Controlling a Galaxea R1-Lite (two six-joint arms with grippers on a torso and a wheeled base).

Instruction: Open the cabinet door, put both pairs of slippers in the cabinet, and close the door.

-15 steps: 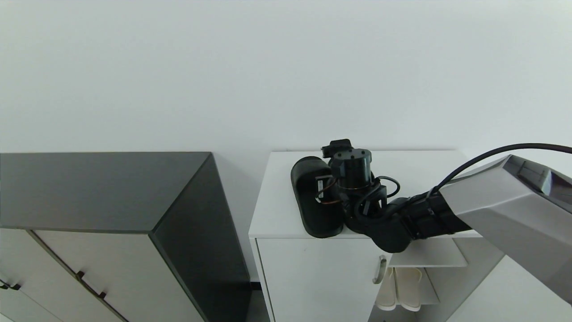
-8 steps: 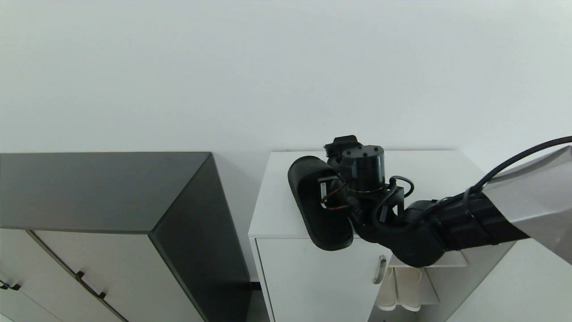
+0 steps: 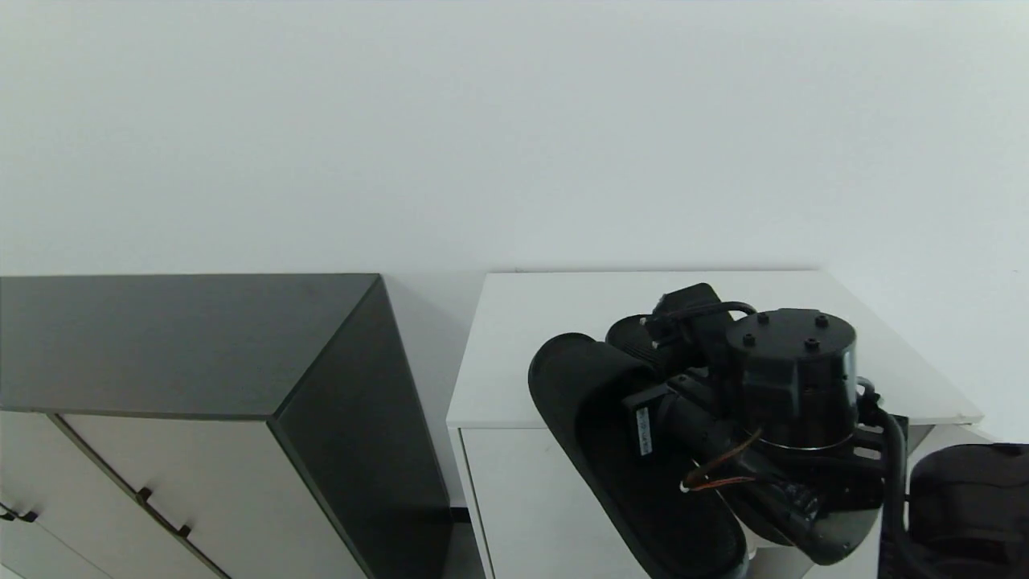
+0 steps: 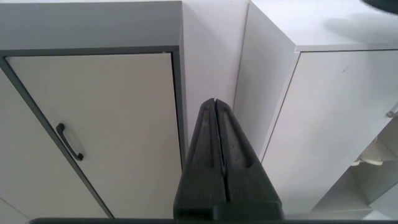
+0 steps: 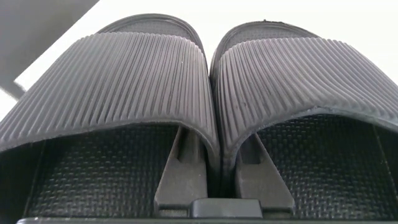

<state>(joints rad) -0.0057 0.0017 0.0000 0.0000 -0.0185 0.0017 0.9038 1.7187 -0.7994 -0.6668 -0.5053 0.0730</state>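
Your right gripper (image 5: pixel 217 152) has one finger (image 5: pixel 181 168) inside each of the two black slippers (image 5: pixel 124 81), under their ribbed straps. It pinches the two touching inner walls between them. The slippers sit side by side, toes pointing away. A white surface (image 5: pixel 205 7) lies beyond the toes, with a dark surface (image 5: pixel 37 25) beside it.

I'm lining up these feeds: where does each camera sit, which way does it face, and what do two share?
Head view: on the head, facing forward and down at the white cabinet and dark-topped cabinet; right arm shows, holding black slippers.
Left wrist view: on the left wrist, facing both cabinets' fronts; shut left gripper shows.
Right wrist view: on the right wrist, facing the slippers, pinched by the right gripper.
Shared: head and left wrist see both cabinets.
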